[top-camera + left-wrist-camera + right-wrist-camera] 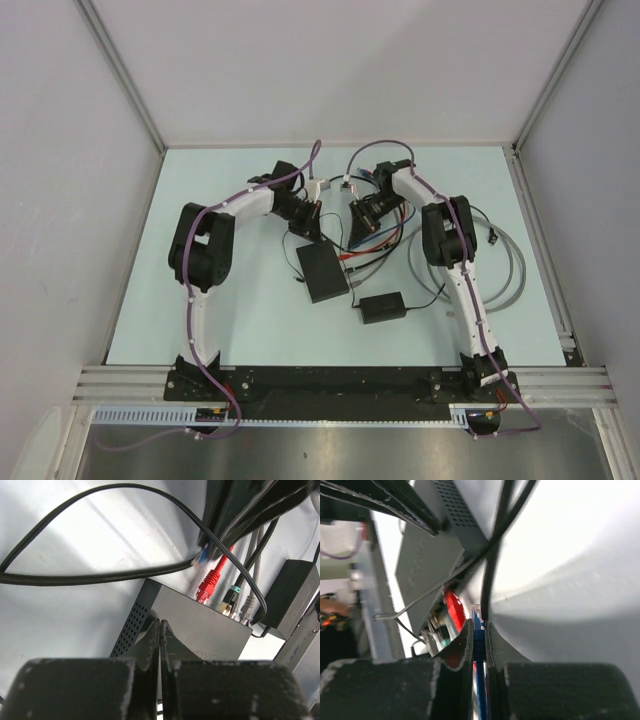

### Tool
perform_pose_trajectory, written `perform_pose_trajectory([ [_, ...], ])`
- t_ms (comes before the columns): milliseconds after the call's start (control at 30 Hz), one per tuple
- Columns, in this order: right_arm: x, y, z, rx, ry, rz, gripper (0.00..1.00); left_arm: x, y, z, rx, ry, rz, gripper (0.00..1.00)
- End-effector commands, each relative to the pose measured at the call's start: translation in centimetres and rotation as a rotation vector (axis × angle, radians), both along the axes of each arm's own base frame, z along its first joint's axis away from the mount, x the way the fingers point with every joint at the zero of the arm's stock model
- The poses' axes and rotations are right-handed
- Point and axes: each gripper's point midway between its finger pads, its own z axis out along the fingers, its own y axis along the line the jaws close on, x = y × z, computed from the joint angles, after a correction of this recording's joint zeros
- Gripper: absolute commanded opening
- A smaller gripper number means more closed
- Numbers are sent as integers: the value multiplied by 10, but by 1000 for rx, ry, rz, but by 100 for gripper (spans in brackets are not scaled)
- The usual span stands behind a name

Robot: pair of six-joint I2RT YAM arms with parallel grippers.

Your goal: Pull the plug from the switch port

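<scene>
You have a table (200,300) with a flat black switch (322,272) at its middle, and every place below is given from that box. A black power adapter (382,306) lies just beside the switch's near right corner. A thick black cable (75,575) loops over the table beyond the switch's port edge. The left gripper (159,632) is fully closed on nothing. Its tips are on or just above the switch's top face near the vented side, and contact cannot be confirmed. The right gripper (479,625) sits beyond the port edge, jaws narrowed onto the blue plug (200,558), whose clear tip shows past the fingers. That plug appears clear of the port edge, with bare table between them, so you may judge the extraction essentially done. A red plug (209,584), a green-booted plug (231,594) and a grey plug (247,602) sit seated in the port edge. In my judgement what is left is to draw the blue plug away and release it.
</scene>
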Motion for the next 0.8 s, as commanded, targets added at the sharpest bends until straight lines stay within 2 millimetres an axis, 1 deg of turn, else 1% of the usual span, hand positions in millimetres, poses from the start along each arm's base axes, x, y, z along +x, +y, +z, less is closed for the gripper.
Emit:
perform_pose_trajectory([
  [0, 36, -30, 35, -160, -204, -45, 0, 8, -2, 6, -2, -50, -29, 0],
  [33, 42, -32, 42, -163, -249, -30, 0, 9, -3, 6, -6, -55, -28, 0],
  [133, 44, -50, 53, -192, -279, -21, 0, 9, -6, 10, -23, -54, -26, 0],
  [167, 46, -53, 63, -190, -302, -26, 0, 10, -6, 11, -27, -57, -24, 0],
  [233, 54, -62, 70, -201, -330, -58, 0, 11, -8, 12, -31, -57, -22, 0],
  [267, 58, -65, 78, -204, -355, -77, 0, 13, -9, 14, -35, -62, -22, 0],
  [300, 69, -73, 81, -207, -386, -112, 0, 14, -9, 15, -37, -64, -21, 0],
  [367, 82, -79, 93, -202, -425, -159, 0, 16, -10, 17, -40, -68, -20, 0],
  [400, 96, -85, 103, -205, -485, -192, 0, 17, -10, 18, -42, -71, -19, 0],
  [433, 107, -97, 108, -208, -510, -234, 0, 17, -11, 18, -42, -70, -18, 0],
  [467, 115, -103, 113, -212, -514, -279, 0, 18, -11, 19, -44, -71, -16, 0],
  [500, 131, -109, 123, -206, -572, -319, 0, 19, -12, 20, -46, -72, -15, 0],
  [533, 142, -124, 126, -215, -585, -373, 0, 19, -12, 19, -47, -69, -15, 0],
  [567, 152, -134, 128, -234, -603, -414, 0, 20, -13, 19, -48, -72, -15, 0],
  [600, 167, -141, 131, -239, -625, -473, 0, 20, -13, 20, -48, -75, -16, 0],
  [667, 185, -163, 126, -305, -651, -556, 0, 22, -13, 23, -51, -83, -17, 0],
  [700, 195, -168, 126, -321, -667, -595, 0, 21, -13, 25, -50, -88, -24, 0],
  [767, 208, -182, 118, -397, -686, -661, 0, 22, -13, 28, -54, -96, -26, 0],
])
